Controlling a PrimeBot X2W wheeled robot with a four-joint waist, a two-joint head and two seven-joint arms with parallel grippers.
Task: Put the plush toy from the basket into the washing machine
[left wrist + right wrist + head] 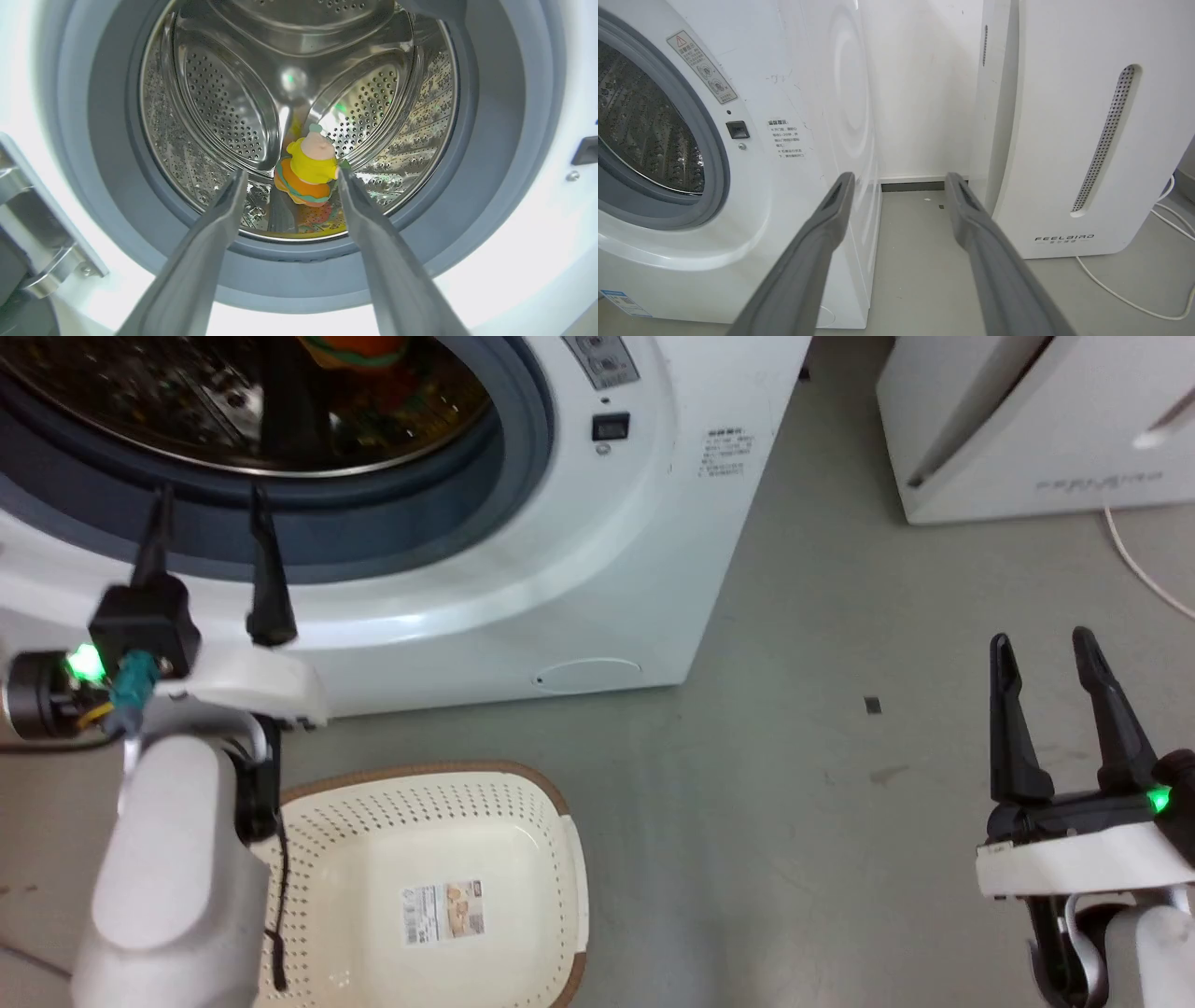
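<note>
Sitting seemingly upright deep inside washer (224, 102), toy (310, 163) lay beyond left gripper (292, 172), untouched between its spread, empty fingers (205, 242). Right gripper (1042, 637) was likewise spread, empty.

I think I am driving in a laundry room — or a work room set up like one. Right in front of my left claw (210, 495) stands a big white washing machine (597, 569), its round hole open, with a shiny drum (224, 107) inside. Nearer to me than that claw, a cream basket (574, 868) sits on the floor (794, 803). Ahead of my right claw (1042, 639) and a bit to its right is a white box machine (1064, 140) marked FEELBIRD, with a white cord (1141, 569) lying beside it. The floor is bare and grey, and the wall (920, 93) between the two machines is plain white — not cosy like a home.
</note>
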